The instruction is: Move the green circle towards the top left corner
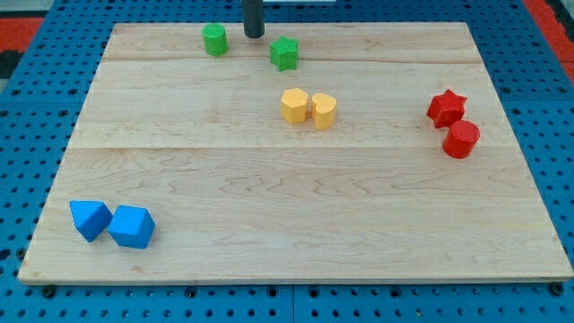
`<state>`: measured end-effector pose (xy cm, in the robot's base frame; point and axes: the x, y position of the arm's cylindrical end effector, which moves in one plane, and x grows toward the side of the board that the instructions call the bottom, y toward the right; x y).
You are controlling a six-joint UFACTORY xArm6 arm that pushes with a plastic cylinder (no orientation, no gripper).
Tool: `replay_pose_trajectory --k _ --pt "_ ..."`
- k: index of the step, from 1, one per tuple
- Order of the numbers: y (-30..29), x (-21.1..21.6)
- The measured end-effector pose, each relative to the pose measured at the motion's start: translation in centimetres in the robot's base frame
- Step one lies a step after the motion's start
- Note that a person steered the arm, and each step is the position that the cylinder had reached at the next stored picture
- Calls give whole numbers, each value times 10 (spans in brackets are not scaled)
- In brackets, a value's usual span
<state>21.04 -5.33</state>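
Observation:
The green circle [214, 39] is a short green cylinder near the view's top, left of centre on the wooden board [287, 224]. A green star [284, 53] lies to its right. My tip [255, 35] rests on the board between them, about level with the circle and a little to its right, with a small gap to each block. The rod rises out of the view's top edge.
Two yellow blocks [294, 105] [324, 110] sit side by side below the green star. A red star [446, 108] and a red cylinder [461, 139] are at the view's right. Two blue blocks [91, 219] [132, 226] are at the bottom left.

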Motion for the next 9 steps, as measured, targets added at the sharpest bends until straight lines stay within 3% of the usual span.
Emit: replay_pose_trajectory --k 3,5,9 --pt "0 5" --pt "-73 5" --pt "-42 25"
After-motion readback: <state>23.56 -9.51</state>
